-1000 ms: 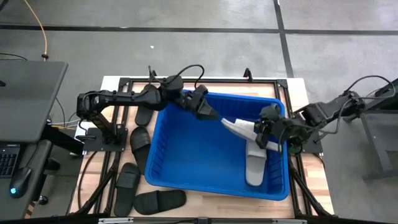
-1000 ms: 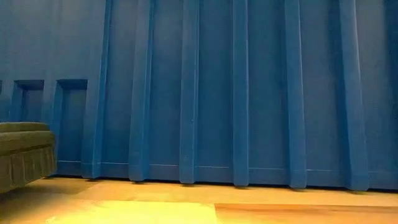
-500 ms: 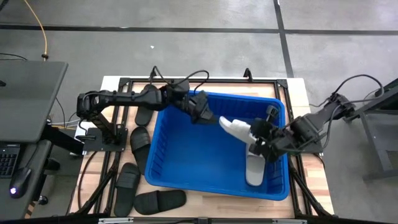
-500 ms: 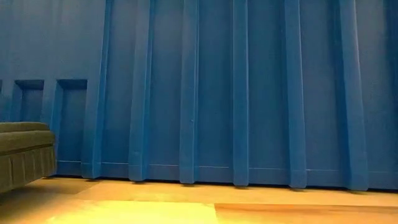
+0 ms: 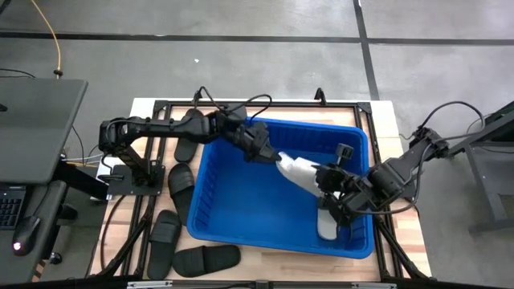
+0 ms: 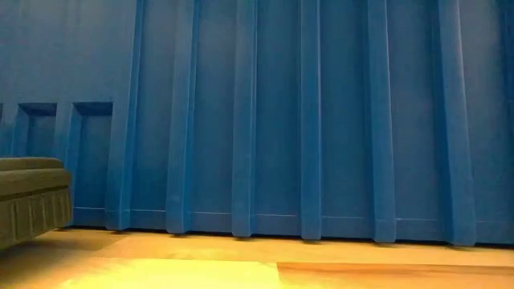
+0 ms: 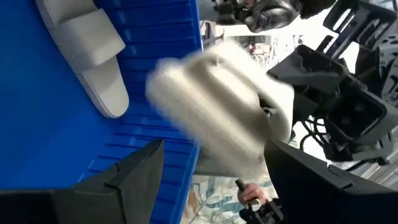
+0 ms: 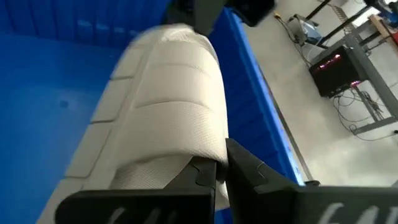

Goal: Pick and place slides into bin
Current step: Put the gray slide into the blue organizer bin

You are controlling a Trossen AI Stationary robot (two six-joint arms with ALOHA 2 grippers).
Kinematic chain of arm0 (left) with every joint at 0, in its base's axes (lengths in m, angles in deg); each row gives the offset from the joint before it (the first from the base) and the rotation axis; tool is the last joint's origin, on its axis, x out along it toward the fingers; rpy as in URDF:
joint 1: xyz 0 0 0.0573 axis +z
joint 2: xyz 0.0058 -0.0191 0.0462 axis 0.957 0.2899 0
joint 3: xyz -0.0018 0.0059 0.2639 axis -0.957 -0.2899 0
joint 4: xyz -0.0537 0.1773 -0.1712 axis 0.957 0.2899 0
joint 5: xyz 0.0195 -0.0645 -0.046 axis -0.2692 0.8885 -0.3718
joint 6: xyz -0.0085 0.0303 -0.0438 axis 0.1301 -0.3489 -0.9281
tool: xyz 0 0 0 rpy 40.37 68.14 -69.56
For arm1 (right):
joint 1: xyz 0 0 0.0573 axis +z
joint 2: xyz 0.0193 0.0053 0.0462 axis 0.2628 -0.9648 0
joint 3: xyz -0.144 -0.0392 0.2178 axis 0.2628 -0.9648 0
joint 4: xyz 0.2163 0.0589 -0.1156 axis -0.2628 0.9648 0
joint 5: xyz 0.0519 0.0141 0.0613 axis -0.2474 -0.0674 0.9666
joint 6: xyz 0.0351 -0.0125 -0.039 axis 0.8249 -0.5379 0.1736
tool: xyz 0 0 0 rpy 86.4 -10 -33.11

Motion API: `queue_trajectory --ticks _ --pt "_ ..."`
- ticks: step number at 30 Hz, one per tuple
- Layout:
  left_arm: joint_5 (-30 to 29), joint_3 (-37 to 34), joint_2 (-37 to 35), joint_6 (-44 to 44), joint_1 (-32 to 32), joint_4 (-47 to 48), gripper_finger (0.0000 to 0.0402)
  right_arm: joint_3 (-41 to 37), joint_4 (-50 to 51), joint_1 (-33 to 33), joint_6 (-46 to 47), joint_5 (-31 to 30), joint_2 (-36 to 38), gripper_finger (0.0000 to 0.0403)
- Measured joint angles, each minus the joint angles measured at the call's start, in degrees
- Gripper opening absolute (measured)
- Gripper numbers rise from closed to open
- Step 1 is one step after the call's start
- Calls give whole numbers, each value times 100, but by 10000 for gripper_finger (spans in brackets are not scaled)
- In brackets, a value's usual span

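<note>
The blue bin (image 5: 241, 201) stands mid-table; its ribbed wall fills the low view (image 6: 241, 120). One light grey slide (image 5: 325, 221) lies on the bin floor and also shows in the left wrist view (image 7: 93, 50). My right gripper (image 5: 331, 186) is shut on a second light grey slide (image 5: 295, 168) inside the bin. My left gripper (image 5: 269, 152) is open at that slide's other end, with its fingers (image 7: 137, 177) on either side just short of it; I cannot tell whether they touch. Several black slides (image 5: 181, 185) lie on the table left of the bin. My right gripper pinches the light grey slide at the edge of its wide strap band (image 8: 208, 146) between its two fingers (image 8: 249, 168). It comes from the table's right side. The slide reaches away from the fingers toward my left gripper and appears held above the bin floor.
The black slides lie by the bin's left wall and near corner (image 5: 206, 258); one shows at the left of the low view (image 6: 28, 201). Dark metal frame rails (image 5: 377, 241) border the wooden table. A desk with a keyboard (image 5: 8, 205) stands off the table's left.
My right gripper has moved toward the table's near and left edges inside the bin, carrying the light grey slide. The slide's free end has shifted left, closer to my left gripper.
</note>
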Motion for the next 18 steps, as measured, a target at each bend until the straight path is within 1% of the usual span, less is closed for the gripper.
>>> queue_trajectory --ticks 2,5,7,11,14,18 --pt "29 0 0 6 -2 -1 266 0 -5 0 97 76 -50 0" --pt "385 0 0 2 -1 -44 266 -105 21 26 323 194 -58 0" --pt "505 0 -19 2 0 -62 266 -171 16 93 499 135 -63 0" --pt "450 0 -26 54 -2 -64 266 -186 -19 151 611 0 -63 0" --pt "292 0 12 106 -32 -73 266 -186 -49 134 572 -7 -63 0" --pt "275 -2 55 88 -53 -22 266 -188 -519 23 81 -35 -63 0"
